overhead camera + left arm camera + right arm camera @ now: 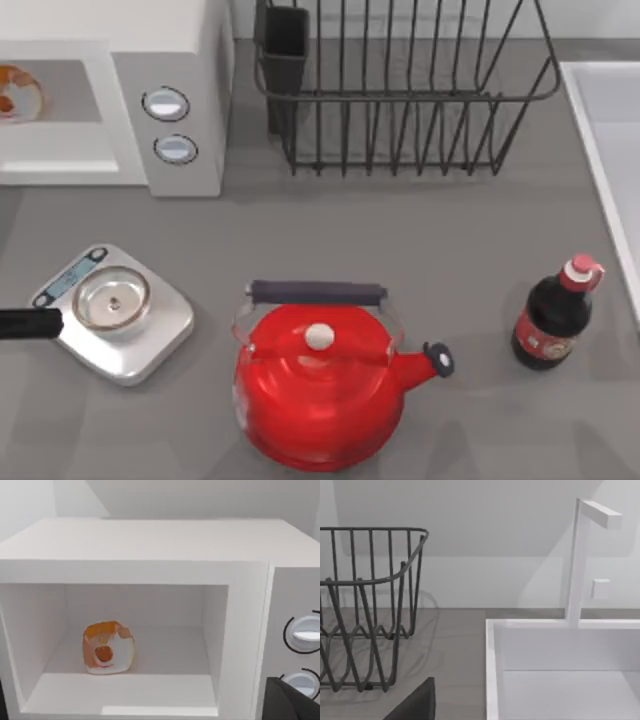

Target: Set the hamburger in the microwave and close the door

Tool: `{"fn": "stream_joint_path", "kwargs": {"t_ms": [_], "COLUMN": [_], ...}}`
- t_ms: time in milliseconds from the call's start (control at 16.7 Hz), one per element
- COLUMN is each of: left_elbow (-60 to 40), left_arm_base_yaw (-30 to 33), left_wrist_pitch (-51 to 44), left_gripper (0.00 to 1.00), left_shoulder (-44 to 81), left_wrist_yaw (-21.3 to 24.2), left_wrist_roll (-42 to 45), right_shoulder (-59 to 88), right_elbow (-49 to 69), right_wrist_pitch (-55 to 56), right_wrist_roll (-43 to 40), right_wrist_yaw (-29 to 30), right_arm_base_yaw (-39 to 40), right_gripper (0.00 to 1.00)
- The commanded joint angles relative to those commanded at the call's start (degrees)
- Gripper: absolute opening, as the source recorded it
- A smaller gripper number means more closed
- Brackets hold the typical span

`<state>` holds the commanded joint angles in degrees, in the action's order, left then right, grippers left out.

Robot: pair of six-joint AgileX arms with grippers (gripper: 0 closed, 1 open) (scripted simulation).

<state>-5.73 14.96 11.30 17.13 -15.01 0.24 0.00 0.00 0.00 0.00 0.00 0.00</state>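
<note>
The top view's left edge is cutting off the microwave [170, 60] and half the hamburger [18, 92]. A dark arm piece [30, 323] is entering at middle left, its jaws out of frame. The right edge is clipping the sink [600, 130].

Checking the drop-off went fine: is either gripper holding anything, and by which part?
The hamburger lies free inside the microwave, with no gripper on it. Neither gripper holds anything else.

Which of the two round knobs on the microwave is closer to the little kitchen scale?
The lower knob in the top view. It sits below the other knob on the microwave panel, nearer the scale.
</note>
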Motion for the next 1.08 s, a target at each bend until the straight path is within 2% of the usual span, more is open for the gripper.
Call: {"fn": "stream_joint_path", "kwargs": {"t_ms": [240,600,840,1080], "left_elbow": [2.11,0.29,-10.46,-30.08], "left_arm_base_yaw": [2.71,0.97,-8.75,-24.16], "left_wrist_pitch": [2.53,1.68,-3.34,-12.61], "left_gripper": [0.00,0.00,0.00,0.00], "left_shoulder": [0.35,1.80,10.60,25.74], "left_wrist_yaw": [-2.71,-1.35,6.31,17.91], "left_wrist_roll": [0.00,0.96,6.39,15.23], "right_shoulder": [0.00,0.00,0.00,0.00], "right_elbow": [0.00,0.00,0.00,0.00], "right_wrist_pitch": [0.00,0.00,0.00,0.00], "right_wrist_roll": [0.00,0.00,0.00,0.00], "right_wrist_yaw": [0.00,0.00,0.00,0.00], "right_arm_base_yaw": [0.00,0.00,0.00,0.00], "right_gripper": [1.00,1.00,1.00,1.00]}}
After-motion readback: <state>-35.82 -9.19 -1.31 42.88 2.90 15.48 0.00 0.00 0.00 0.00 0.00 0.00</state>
